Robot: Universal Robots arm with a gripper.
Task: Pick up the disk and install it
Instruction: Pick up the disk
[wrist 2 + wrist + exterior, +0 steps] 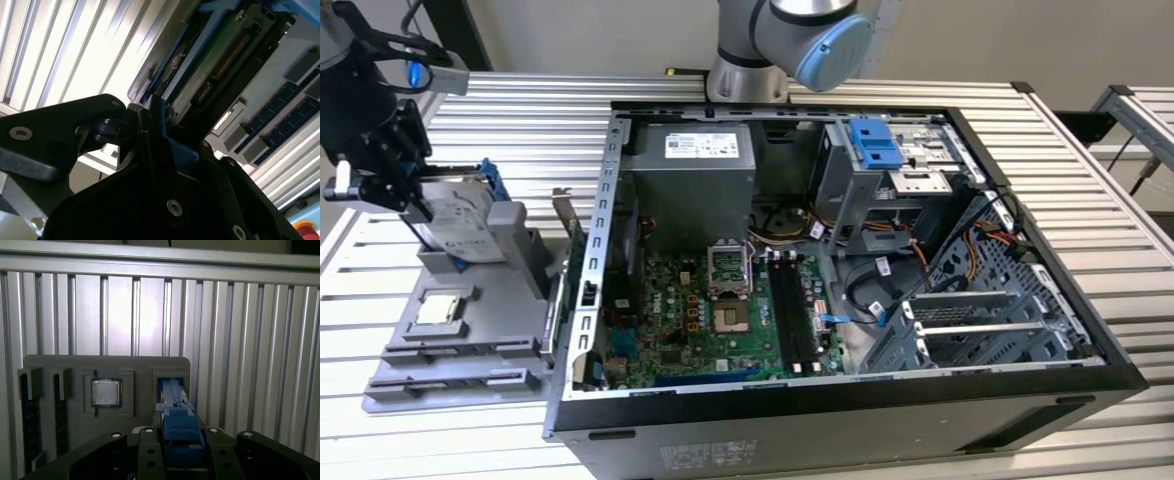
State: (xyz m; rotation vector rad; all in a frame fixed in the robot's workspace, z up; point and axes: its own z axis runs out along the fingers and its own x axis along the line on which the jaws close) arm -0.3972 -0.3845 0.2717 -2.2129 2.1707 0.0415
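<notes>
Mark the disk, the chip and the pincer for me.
disk [462, 223], exterior view, white label.
chip [106, 392], first wrist view, silver top.
pincer [181, 439], first wrist view, midway between fingertips.

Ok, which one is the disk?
Find the grey holder tray on the exterior view's left of the open computer case. The disk stands on edge there, in the gripper. Unlike the flat square chip nearby, it has a blue frame.

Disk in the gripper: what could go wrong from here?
1. The gripper pinches the disk by the edge of its blue carrier, and it hangs tilted, so it might pivot or slip.
2. Its lower end sits close to the grey fixture's slot and could snag.
3. Loose cables crowd the computer case.
</notes>
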